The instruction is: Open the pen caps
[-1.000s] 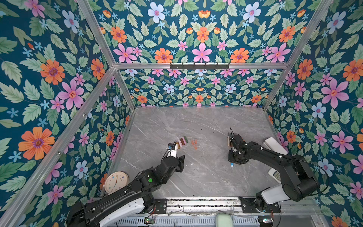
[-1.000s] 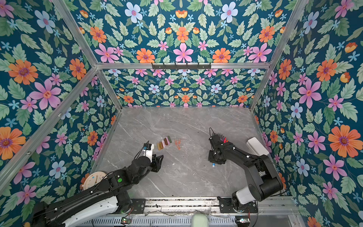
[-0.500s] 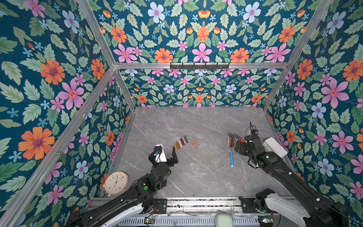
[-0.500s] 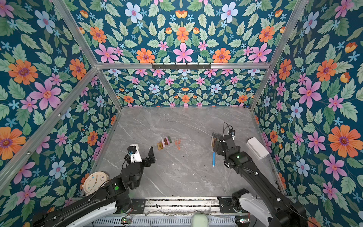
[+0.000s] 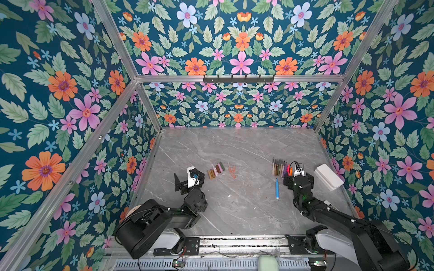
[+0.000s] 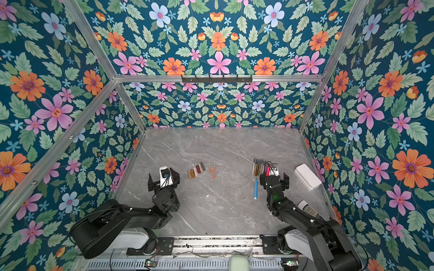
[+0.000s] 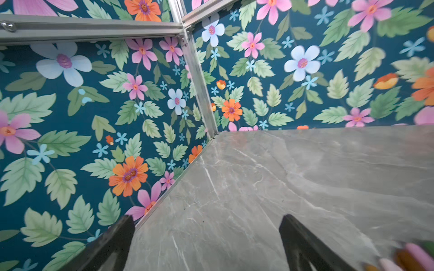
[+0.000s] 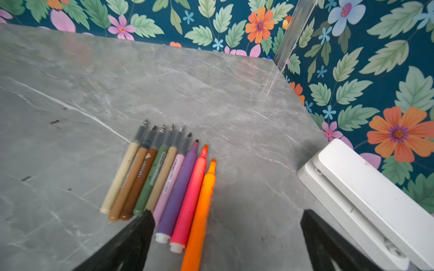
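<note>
Right wrist view: nine pens (image 8: 164,183) lie side by side on the tabletop (image 8: 211,93), touching, all uncapped. Long axes are parallel, nibs toward the back wall (image 8: 211,30), butt ends toward the right gripper (image 8: 227,213). Across the row: cream, two brown, green, tan, pale pink, purple, hot pink, orange. One of its fingers (image 8: 131,239) overlaps the butt ends of the green and tan pens; touching or above them, cannot tell. The fingers are spread wide with nothing between them. White box (image 8: 366,199) is just beside, on the wall side.

In both top views the pens (image 5: 280,167) sit right of centre. Blue pen (image 5: 277,188) lies alone just left of the right gripper, apart from the row, long axis front-to-back; capped or not, too small to tell.

Pen caps (image 5: 216,170) sit left of centre in a short row, axes parallel, tilted slightly off front-to-back. Orange caps (image 5: 232,171) lie a little right of them. Left gripper (image 5: 189,180) is near the row's left end, not touching, fingers wide apart, empty. Left wrist view catches a few caps at its edge, blurred.
</note>
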{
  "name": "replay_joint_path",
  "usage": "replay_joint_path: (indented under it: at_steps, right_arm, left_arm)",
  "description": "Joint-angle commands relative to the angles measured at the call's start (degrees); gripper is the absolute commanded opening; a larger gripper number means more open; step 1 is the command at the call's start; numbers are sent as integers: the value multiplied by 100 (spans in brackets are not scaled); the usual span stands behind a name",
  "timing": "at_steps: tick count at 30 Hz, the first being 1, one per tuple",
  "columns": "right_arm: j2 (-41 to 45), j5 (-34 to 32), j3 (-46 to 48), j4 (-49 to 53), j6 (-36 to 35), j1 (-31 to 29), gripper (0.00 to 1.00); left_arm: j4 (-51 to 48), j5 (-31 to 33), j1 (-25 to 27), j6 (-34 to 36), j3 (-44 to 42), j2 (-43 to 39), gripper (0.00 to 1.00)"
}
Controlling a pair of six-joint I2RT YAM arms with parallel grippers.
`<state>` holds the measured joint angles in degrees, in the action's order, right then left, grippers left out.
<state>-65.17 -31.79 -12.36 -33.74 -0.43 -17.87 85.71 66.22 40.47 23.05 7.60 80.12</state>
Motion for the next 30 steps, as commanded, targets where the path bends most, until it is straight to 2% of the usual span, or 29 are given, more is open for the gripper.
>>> replay_joint_path:
  at_steps: [1,6,10,13,16,19,23,24,28,30]
  right_arm:
    - [-235,271,92,-1451,-339,60,98]
    - [-595,564,149,-2130,-544,87,98]
    - [-991,646,268,-2909,-857,89,98]
    - [-1443,552,400,-3725,-952,113,98]
    - [-1969,178,392,-4367,-889,178,98]
    - [-2072,-21,495,-4725,-790,213,98]
    - [-1966,315,653,-4761,-593,403,98]
    - [-1948,380,673,-4769,-581,415,98]
    - [-1991,420,647,-4764,-617,414,98]
    - [-1990,432,647,-4759,-615,416,98]
  left_arm:
    - [1009,31,-183,323,18,423,100]
    - [1022,183,-438,140,160,1089,100]
    - [1018,214,-517,165,186,1129,100]
    - [1026,273,-632,73,206,1129,100]
    - [1026,230,-822,-244,153,1052,100]
    - [1026,326,-1146,-966,-43,799,100]
    - [1013,1362,-1561,-2543,-537,363,100]
    - [1005,1338,-1601,-2669,-647,256,100]
    - [557,841,-1620,-2226,-437,164,100]
    - [813,485,-1617,-1945,-323,407,100]
